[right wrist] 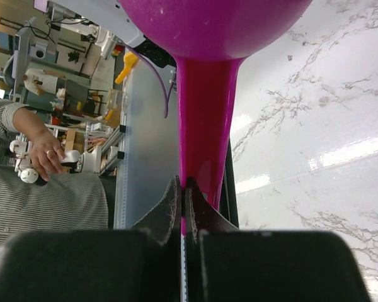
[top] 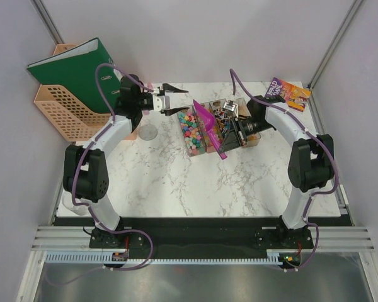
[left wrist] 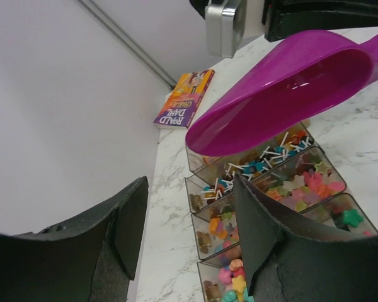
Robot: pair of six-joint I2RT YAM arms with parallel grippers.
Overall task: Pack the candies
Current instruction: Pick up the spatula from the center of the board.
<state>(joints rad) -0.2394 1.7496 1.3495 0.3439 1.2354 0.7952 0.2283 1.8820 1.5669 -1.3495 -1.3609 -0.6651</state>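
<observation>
The right tool (right wrist: pixel 184 200) is clamped on the handle of the purple scoop (right wrist: pixel 205 107), whose empty bowl hangs over the candies (top: pixel 190 129) in the clear trays (left wrist: pixel 193 158). The left tool (left wrist: pixel 189 214) stands apart, empty, just beside them. To my eye, the scoop should pass to the left tool next.

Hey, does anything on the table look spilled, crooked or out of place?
Nothing spilled: the candies sit in their clear trays, none seen loose on the marble table. The purple scoop, held over them by the right gripper, looks empty.
</observation>
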